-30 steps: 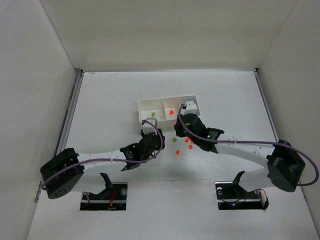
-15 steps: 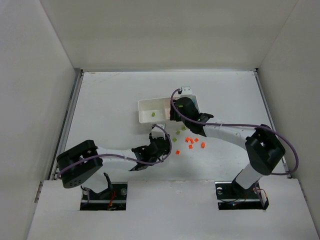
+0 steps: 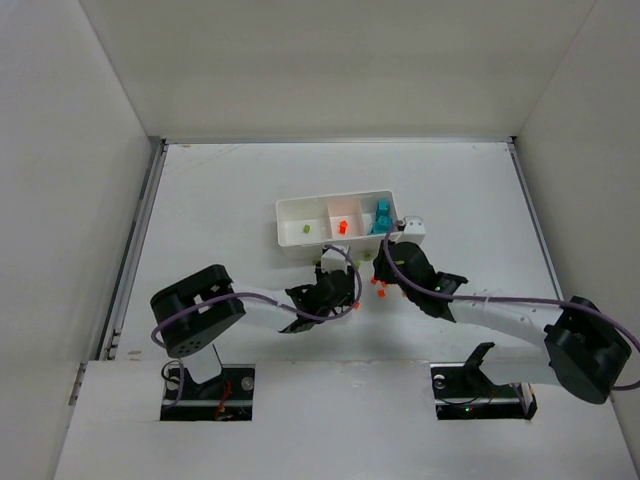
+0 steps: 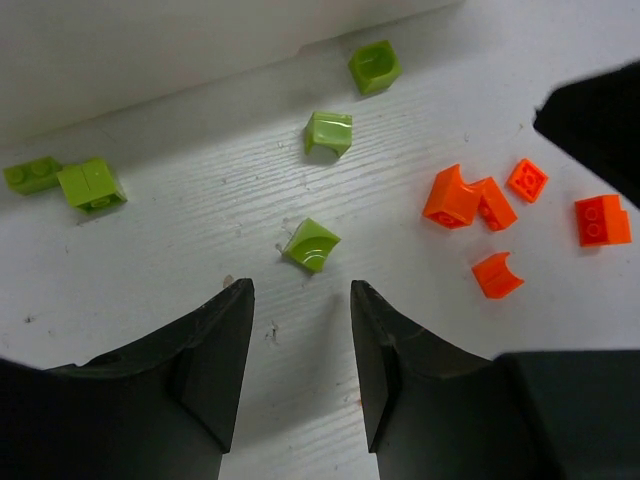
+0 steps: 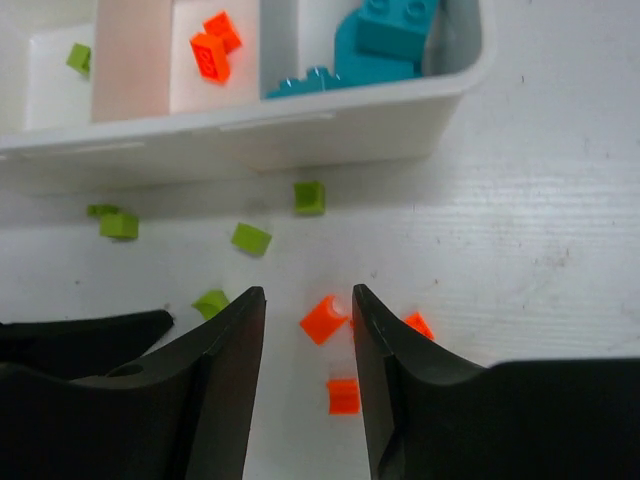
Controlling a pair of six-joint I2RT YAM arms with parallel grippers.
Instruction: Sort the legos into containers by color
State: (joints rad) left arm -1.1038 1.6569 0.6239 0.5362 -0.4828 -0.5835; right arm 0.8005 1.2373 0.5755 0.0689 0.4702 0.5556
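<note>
The white three-part tray [image 3: 300, 243] holds a lime green brick [image 5: 78, 56] on the left, orange bricks [image 5: 213, 45] in the middle and teal bricks [image 5: 385, 40] on the right. Loose green and orange bricks lie on the table in front of it. My left gripper [image 4: 300, 295] is open and low over the table, with a green brick [image 4: 310, 244] just ahead of its tips. My right gripper [image 5: 308, 300] is open, and an orange brick [image 5: 323, 319] lies between its fingertips on the table. Another orange brick [image 5: 343, 395] lies further back between its fingers.
More green bricks [image 4: 329, 132] [image 4: 90, 185] lie near the tray's front wall [image 5: 330, 125]. A cluster of orange bricks [image 4: 455, 196] sits right of the left gripper. The two grippers [image 3: 345, 283] [image 3: 380, 272] are close together, side by side. Grey walls enclose the table.
My right gripper has come back from over the tray down to the orange bricks, leaving the teal bricks in the right compartment in view. My left gripper has moved right, toward the green bricks.
</note>
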